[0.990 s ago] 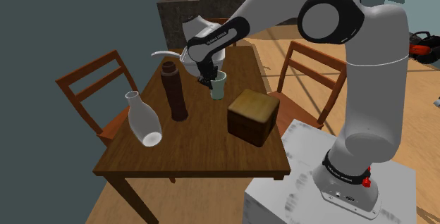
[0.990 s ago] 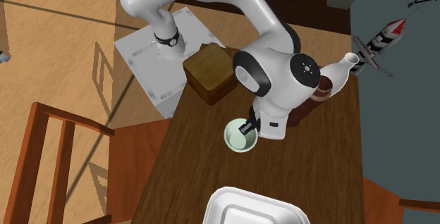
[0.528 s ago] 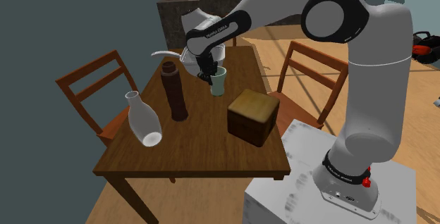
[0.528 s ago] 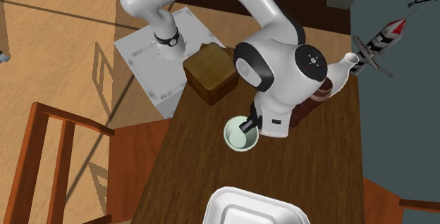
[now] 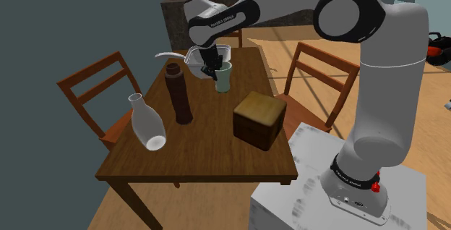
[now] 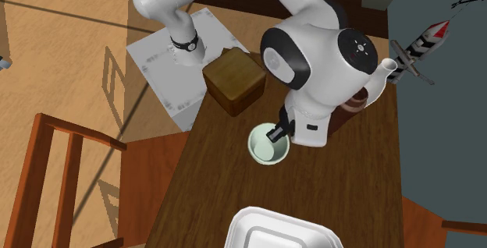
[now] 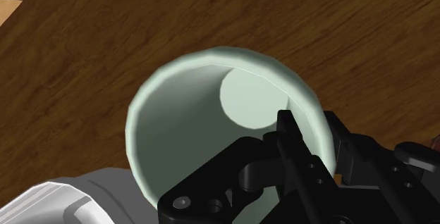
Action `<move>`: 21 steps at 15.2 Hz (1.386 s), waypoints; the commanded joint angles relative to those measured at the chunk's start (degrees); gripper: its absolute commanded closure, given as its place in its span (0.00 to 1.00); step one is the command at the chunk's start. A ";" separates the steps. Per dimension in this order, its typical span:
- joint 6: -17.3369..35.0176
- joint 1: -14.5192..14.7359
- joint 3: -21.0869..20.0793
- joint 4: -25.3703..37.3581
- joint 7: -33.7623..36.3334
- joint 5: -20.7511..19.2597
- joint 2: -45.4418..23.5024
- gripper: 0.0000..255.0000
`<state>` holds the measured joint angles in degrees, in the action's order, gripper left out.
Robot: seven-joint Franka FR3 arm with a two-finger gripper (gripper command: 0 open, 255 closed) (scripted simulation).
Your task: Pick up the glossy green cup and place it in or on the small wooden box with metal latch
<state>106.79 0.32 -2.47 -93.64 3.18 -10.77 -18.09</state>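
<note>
The pale green glossy cup (image 5: 224, 79) hangs upright a little above the far part of the wooden table (image 5: 202, 149). My black gripper (image 5: 214, 68) is shut on the cup's rim, one finger inside (image 7: 285, 129) and one outside the wall. From above, the cup (image 6: 266, 145) shows its empty inside, with the gripper (image 6: 278, 132) at its edge. In the wrist view the cup (image 7: 204, 110) is seen open-mouthed over the tabletop. The brown wooden box (image 5: 259, 118) stands closed near the stand, towards the shoulder view's right of the cup; it is also in the second exterior view (image 6: 233, 80).
A tall brown bottle (image 5: 178, 93) and a white vase (image 5: 147, 122) stand on the shoulder view's left half of the table. A white container (image 6: 282, 229) sits at the far end. Wooden chairs (image 5: 94, 91) flank the table. The grey stand (image 5: 318, 185) adjoins the box corner.
The gripper has risen with the cup held in it, lifting the cup off the tabletop. The box, bottle and vase have not moved.
</note>
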 commanded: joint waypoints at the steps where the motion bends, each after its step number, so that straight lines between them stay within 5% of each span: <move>1: -1.50 0.03 -0.02 1.33 -0.24 0.09 0.20 1.00; 21: -16.61 0.44 -0.12 16.42 -2.53 0.49 0.39 1.00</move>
<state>91.09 0.74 -2.60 -78.39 0.80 -10.28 -17.45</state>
